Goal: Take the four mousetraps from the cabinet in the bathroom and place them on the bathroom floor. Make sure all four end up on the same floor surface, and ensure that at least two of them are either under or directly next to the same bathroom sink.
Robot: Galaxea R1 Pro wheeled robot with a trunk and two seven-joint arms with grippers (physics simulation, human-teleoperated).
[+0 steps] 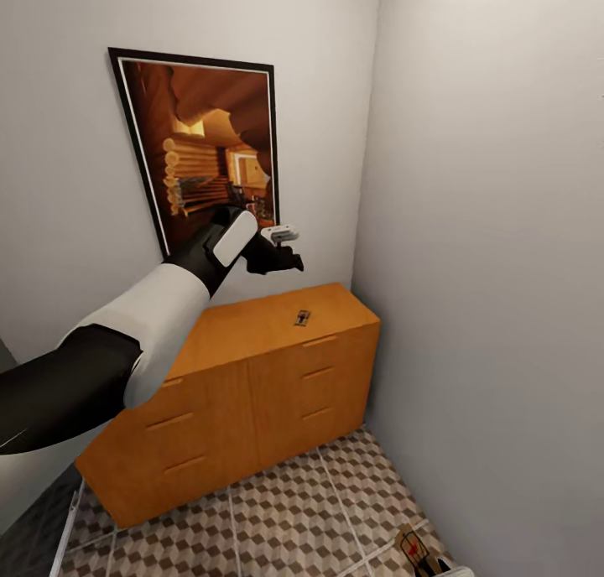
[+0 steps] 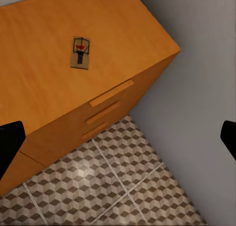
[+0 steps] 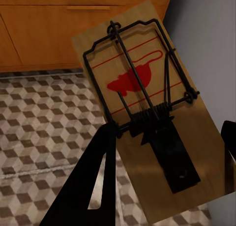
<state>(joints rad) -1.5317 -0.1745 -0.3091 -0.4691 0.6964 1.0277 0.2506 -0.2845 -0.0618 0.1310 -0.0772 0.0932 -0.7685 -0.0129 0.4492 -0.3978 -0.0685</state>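
Note:
One mousetrap (image 1: 302, 317) lies flat on top of the orange-brown cabinet (image 1: 243, 334), near its right end. My left gripper (image 1: 288, 248) hovers open well above it. In the left wrist view that mousetrap (image 2: 81, 52) sits on the cabinet top (image 2: 34, 73), far beyond the open left gripper (image 2: 118, 140). A second mousetrap (image 3: 147, 113) fills the right wrist view, with my right gripper (image 3: 169, 132) shut on it above the bathroom floor (image 3: 39, 127). This mousetrap (image 1: 413, 548) also shows low at the right in the head view. The bathroom sink is out of view.
A framed picture (image 1: 201, 141) hangs on the wall behind the cabinet. A grey side wall (image 1: 503, 267) closes the corner right beside the cabinet's right end. Patterned floor tiles (image 1: 285, 518) run in front of the drawers, with darker flooring (image 1: 25, 535) at the left.

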